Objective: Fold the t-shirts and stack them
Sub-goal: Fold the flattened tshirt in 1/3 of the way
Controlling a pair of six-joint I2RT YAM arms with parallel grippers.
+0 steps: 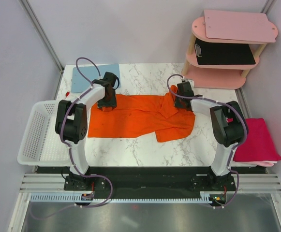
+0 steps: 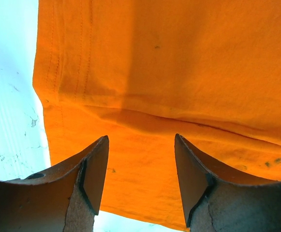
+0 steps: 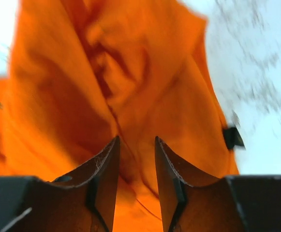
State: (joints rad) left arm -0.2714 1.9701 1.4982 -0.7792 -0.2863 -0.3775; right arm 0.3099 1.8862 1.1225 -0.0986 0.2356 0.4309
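Note:
An orange t-shirt [image 1: 135, 121] lies spread on the marble table, flat on its left half and rumpled and folded over on the right. My left gripper [image 1: 106, 103] hangs over its far left corner, jaws partly open just above the flat cloth [image 2: 179, 72] near a hemmed edge. My right gripper [image 1: 184, 102] is at the bunched far right corner, where the cloth rises in folds [image 3: 130, 77]; its jaws [image 3: 137, 138] stand partly apart with creased cloth in the gap. A folded magenta t-shirt [image 1: 256, 140] rests at the table's right edge.
A light-blue clipboard [image 1: 89, 77] lies at the back left, partly under the left arm. A white basket [image 1: 36, 135] sits on the table's left side. A pink shelf [image 1: 227, 48] with a pink board on top stands at the back right.

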